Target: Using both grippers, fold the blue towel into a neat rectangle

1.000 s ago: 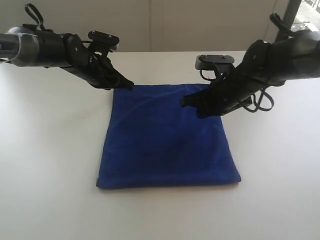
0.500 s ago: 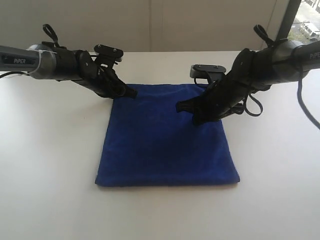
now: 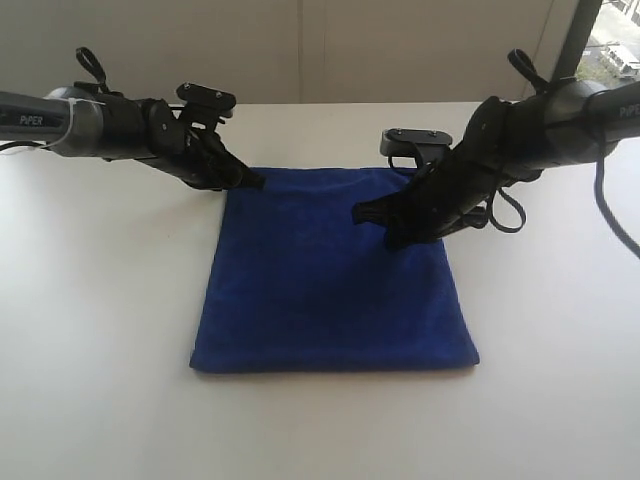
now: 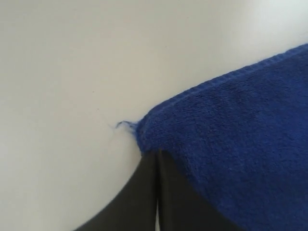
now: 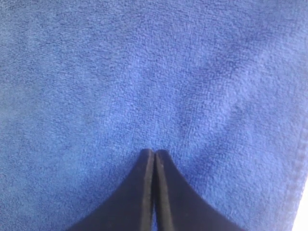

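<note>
While the blue towel (image 3: 335,280) lies spread flat on the white desk (image 3: 100,300), roughly square in outline with its near edge towards the camera, neither claw has any visible hold on it.

The left claw (image 3: 255,182) sits at the far left corner, jaws pressed together. Its tip meets the corner at the hem. Whether any cloth is caught between the jaws cannot be told from the wrist view. The placement suggests that corner is the intended pick-up point for a fold.

The right claw (image 3: 362,213) is likewise pressed together with nothing between its jaws. It points down onto the towel's surface, inboard of the far right corner and not at the edge. In my judgement it must shift outward to reach that corner.

The cloth is soft, short-piled microfibre with a thin stitched hem (image 4: 231,77). A loose thread (image 4: 124,125) strays from the left corner. The desk surface is smooth and matt.
</note>
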Controlling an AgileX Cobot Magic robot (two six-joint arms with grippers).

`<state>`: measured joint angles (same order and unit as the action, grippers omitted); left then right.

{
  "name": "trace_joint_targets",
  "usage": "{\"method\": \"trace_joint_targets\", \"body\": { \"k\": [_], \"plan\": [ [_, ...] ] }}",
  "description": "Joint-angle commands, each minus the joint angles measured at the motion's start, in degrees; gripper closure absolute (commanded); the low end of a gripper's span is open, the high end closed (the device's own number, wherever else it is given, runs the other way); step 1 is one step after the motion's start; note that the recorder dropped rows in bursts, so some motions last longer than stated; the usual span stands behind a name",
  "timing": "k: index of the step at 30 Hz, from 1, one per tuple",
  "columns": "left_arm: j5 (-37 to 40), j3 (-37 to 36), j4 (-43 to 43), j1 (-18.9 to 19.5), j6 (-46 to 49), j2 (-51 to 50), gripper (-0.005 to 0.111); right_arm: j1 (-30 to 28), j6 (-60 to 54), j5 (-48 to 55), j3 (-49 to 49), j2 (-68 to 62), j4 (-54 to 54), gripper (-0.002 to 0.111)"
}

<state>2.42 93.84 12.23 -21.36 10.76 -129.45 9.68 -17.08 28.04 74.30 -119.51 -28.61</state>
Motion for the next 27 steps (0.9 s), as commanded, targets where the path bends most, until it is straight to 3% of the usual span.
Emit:
{"method": "trace_joint_targets", "body": {
  "k": [1, 17, 27],
  "plan": [
    [0.46, 0.22, -0.07, 0.18, -0.1, 2.99, 0.107, 0.07, -0.78, -0.14, 0.47, 0.46, 0.78, 0.108],
    [-0.94, 0.93, 3.45, 0.06, -1.51, -1.24, 0.107, 0.07, -0.78, 0.0, 0.41, -1.8, 0.57, 0.108],
    [2.03, 0.93, 3.06, 0.89, 2.94, 2.34, 0.107, 0.07, -0.78, -1.09, 0.41, 0.51, 1.38, 0.108]
  ]
}}
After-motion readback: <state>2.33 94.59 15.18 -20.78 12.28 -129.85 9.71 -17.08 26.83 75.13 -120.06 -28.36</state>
